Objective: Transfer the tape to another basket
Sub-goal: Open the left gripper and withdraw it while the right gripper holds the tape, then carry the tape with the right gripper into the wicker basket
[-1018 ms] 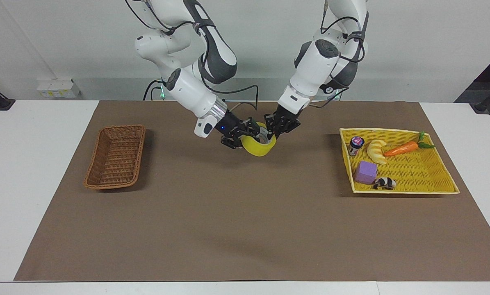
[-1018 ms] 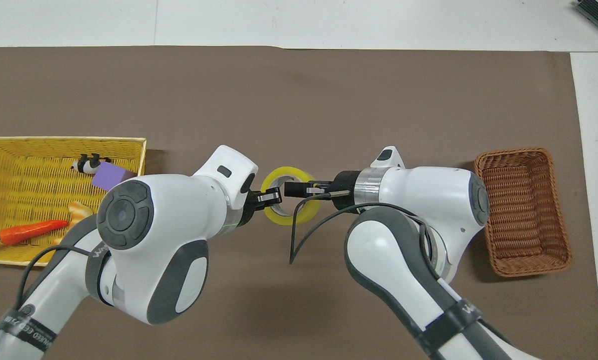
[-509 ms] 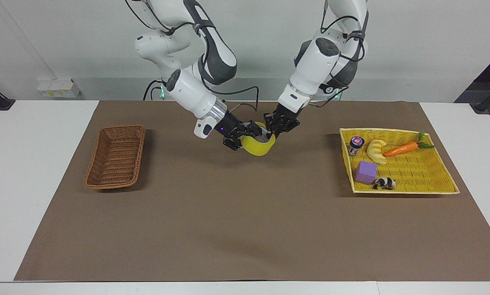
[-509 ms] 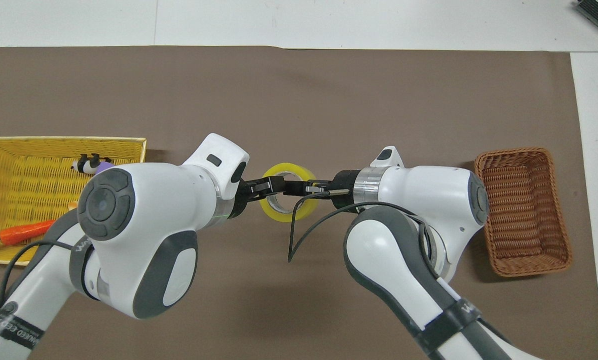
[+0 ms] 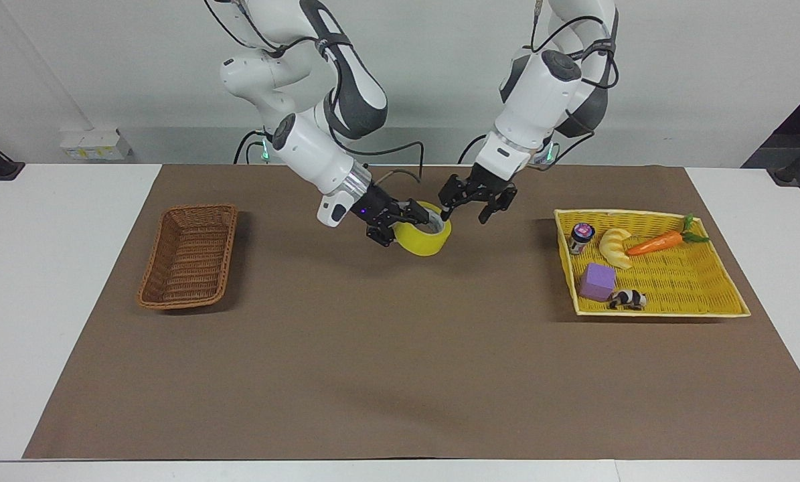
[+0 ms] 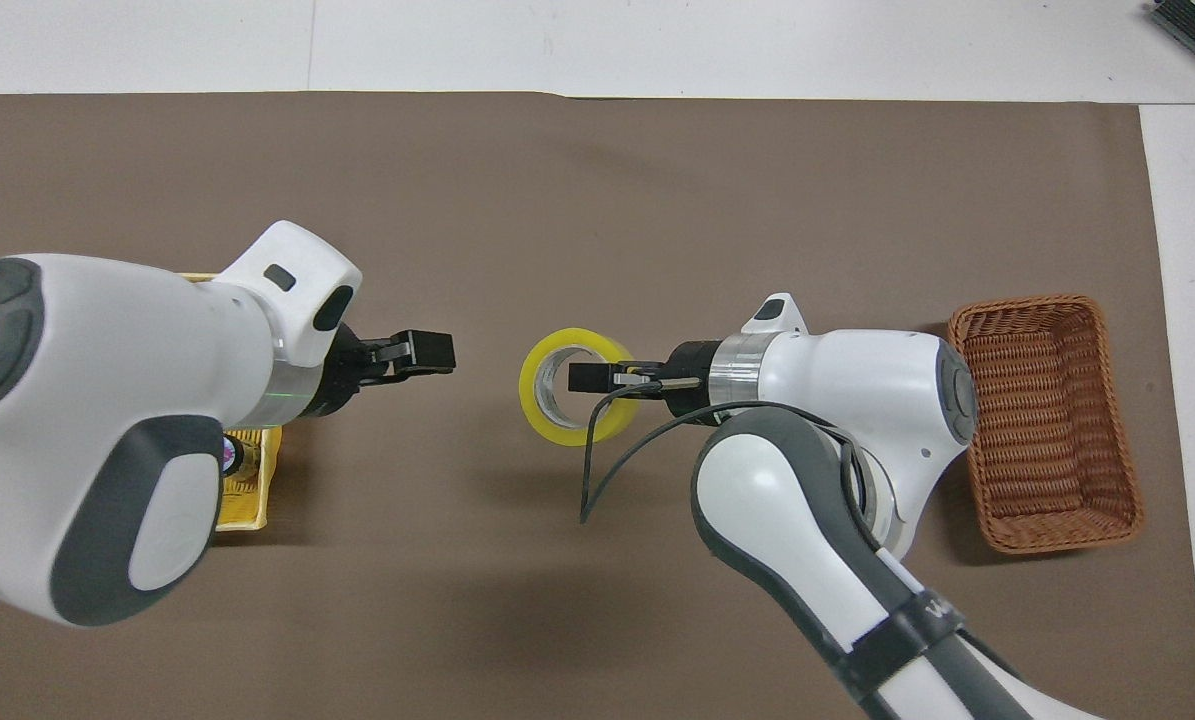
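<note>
The yellow tape (image 5: 432,241) roll is held in the air over the middle of the brown mat. My right gripper (image 5: 418,219) is shut on its rim, one finger inside the white core; it also shows in the overhead view (image 6: 597,378) on the tape (image 6: 549,412). My left gripper (image 5: 465,211) is open and empty, just beside the tape toward the left arm's end, apart from it; in the overhead view (image 6: 425,352) a clear gap shows. The brown wicker basket (image 5: 187,302) stands empty at the right arm's end (image 6: 1042,420).
A flat yellow basket (image 5: 681,281) at the left arm's end holds a carrot (image 5: 661,242), a croissant toy (image 5: 615,246), a purple block (image 5: 598,281), a panda toy (image 5: 627,298) and a small jar (image 5: 581,235). The left arm covers most of it in the overhead view.
My left gripper has let go of the tape, opened and drawn back toward the yellow basket. My right gripper keeps hold of the tape and has hardly moved.
</note>
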`<action>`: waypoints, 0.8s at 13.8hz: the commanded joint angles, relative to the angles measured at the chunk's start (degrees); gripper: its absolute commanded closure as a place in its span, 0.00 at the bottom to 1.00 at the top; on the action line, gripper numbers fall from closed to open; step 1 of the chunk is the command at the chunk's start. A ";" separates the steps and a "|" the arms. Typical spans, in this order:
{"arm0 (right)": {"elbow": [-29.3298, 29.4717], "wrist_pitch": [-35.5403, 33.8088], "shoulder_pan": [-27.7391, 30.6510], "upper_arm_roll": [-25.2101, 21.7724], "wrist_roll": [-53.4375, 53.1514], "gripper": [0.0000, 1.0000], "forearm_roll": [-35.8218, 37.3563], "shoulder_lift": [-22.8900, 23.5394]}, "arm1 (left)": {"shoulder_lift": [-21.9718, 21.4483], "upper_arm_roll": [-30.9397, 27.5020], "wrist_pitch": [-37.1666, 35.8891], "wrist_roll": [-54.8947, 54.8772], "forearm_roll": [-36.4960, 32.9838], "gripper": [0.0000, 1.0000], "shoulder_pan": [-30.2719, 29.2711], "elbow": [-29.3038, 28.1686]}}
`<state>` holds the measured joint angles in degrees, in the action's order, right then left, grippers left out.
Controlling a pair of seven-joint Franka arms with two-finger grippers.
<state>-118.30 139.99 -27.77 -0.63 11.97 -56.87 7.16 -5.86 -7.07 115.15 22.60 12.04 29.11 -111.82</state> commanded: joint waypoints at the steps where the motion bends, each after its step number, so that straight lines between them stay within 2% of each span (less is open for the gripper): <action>1: 1.40 -4.62 1.49 -0.42 -4.22 1.00 1.41 -0.92 | -1.52 0.47 -3.88 -4.74 -4.64 0.00 -3.61 -0.15; 4: 3.68 -10.85 4.73 -0.43 -7.56 1.00 6.31 -1.97 | -1.17 0.47 -4.15 -15.27 -7.55 0.00 -9.14 0.11; 6: 7.63 -20.32 7.81 -0.25 -11.42 1.00 10.88 -1.98 | -0.12 0.56 -4.15 -21.70 -10.61 0.00 -13.62 2.65; 8: 11.06 -28.24 10.35 -0.25 -14.59 1.00 13.36 -2.06 | 1.02 0.47 -4.93 -26.63 -11.51 0.00 -17.32 7.38; 11: 14.32 -39.23 14.05 -0.43 -15.04 1.00 16.60 -2.59 | 1.64 0.39 -14.57 -30.41 -11.51 0.00 -20.14 16.87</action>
<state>-106.25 105.92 -15.96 -1.37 -1.27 -43.03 5.10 -6.02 -7.35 107.21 -5.60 1.82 10.10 -102.34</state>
